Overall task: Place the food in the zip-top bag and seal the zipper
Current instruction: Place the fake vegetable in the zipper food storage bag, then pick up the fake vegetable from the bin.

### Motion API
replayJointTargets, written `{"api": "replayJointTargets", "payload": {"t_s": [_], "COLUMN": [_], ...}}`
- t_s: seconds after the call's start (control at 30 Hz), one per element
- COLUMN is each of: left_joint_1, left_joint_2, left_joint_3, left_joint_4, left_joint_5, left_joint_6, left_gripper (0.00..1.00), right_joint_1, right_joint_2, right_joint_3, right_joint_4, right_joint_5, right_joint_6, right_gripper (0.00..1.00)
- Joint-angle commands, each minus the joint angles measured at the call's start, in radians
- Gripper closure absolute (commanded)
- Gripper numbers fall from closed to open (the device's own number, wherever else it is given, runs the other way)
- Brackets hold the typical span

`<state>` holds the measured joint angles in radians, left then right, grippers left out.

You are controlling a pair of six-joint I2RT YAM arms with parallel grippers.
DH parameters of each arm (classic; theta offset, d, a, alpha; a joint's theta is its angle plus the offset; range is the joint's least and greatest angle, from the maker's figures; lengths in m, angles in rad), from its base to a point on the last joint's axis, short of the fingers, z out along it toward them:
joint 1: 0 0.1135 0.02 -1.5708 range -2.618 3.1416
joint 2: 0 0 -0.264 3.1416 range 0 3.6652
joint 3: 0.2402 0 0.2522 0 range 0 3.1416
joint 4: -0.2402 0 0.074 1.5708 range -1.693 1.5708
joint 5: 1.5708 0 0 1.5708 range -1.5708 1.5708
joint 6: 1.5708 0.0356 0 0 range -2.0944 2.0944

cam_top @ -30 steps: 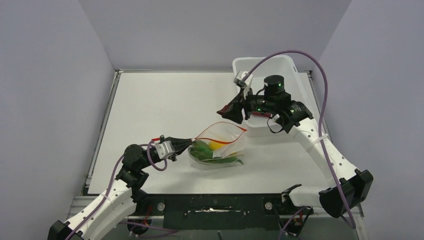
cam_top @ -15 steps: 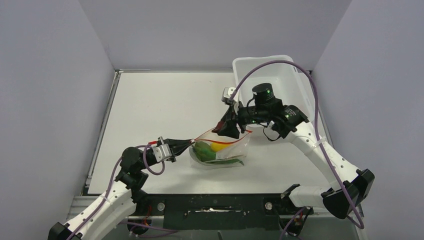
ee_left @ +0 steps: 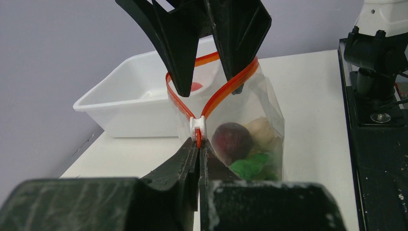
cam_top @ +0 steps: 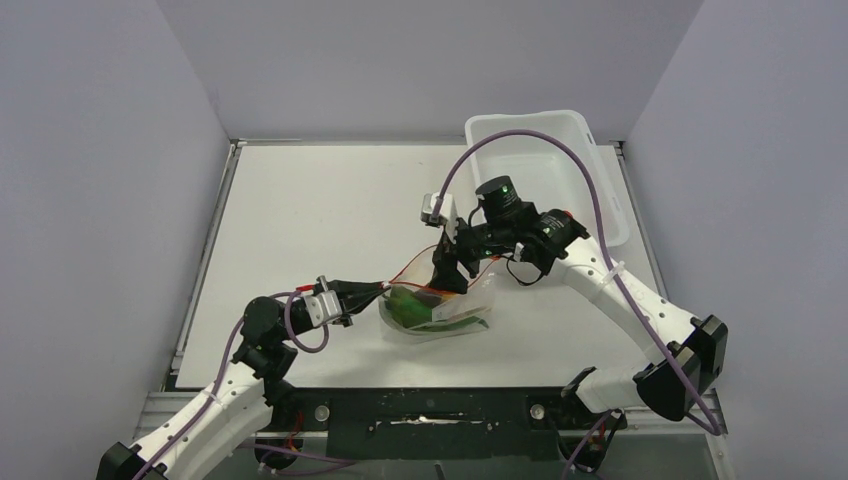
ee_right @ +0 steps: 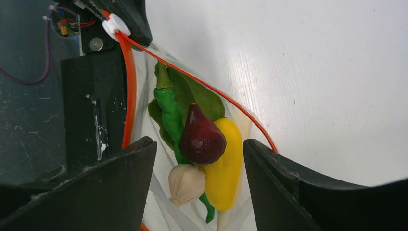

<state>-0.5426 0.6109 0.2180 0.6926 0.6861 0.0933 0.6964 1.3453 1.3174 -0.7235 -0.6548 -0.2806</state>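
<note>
Mid white worktop [cam_top: 320, 210]: a clear soft zip-top bag [cam_top: 440, 305] stands open with toy food inside.
Left jaws are clamped shut on the red-orange zipper strip [ee_left: 226, 89] beside its white slider [ee_left: 197, 126]. Right jaws stand wide apart at the bag's mouth, holding nothing, above the dark maroon fig-shaped piece [ee_right: 201, 137] lying on the yellow lump [ee_right: 226, 168]. A straight lift, clear of the strip, looks safest.
</note>
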Motion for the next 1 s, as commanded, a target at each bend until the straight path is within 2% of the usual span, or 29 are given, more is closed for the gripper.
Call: {"api": "replayJointTargets", "payload": {"t_s": [0.0, 0.3, 0.6, 0.77, 0.97], "left_joint_1": [-0.007, -0.006, -0.006, -0.006, -0.007], "left_joint_2": [-0.012, -0.022, -0.027, -0.03, -0.025], "left_joint_3": [0.004, 0.01, 0.015, 0.016, 0.018], "left_joint_4": [0.072, 0.034, 0.007, -0.007, -0.004], "left_joint_5": [0.015, 0.028, 0.037, 0.035, 0.05], "left_joint_6": [0.0, 0.019, 0.031, 0.038, 0.034], "left_gripper": [1.0, 1.0, 1.0, 1.0, 1.0], "right_joint_1": [0.003, -0.005, -0.088, -0.208, -0.285], "right_joint_2": [-0.008, -0.045, -0.142, -0.213, -0.151], "right_joint_3": [0.05, 0.092, 0.068, 0.006, 0.087], "right_joint_4": [0.012, 0.08, 0.239, 0.347, 0.23], "right_joint_5": [0.065, 0.066, 0.233, 0.427, 0.682], "right_joint_6": [0.015, 0.087, 0.217, 0.355, 0.423], "right_gripper": [0.31, 0.3, 0.27, 0.27, 0.27]}}
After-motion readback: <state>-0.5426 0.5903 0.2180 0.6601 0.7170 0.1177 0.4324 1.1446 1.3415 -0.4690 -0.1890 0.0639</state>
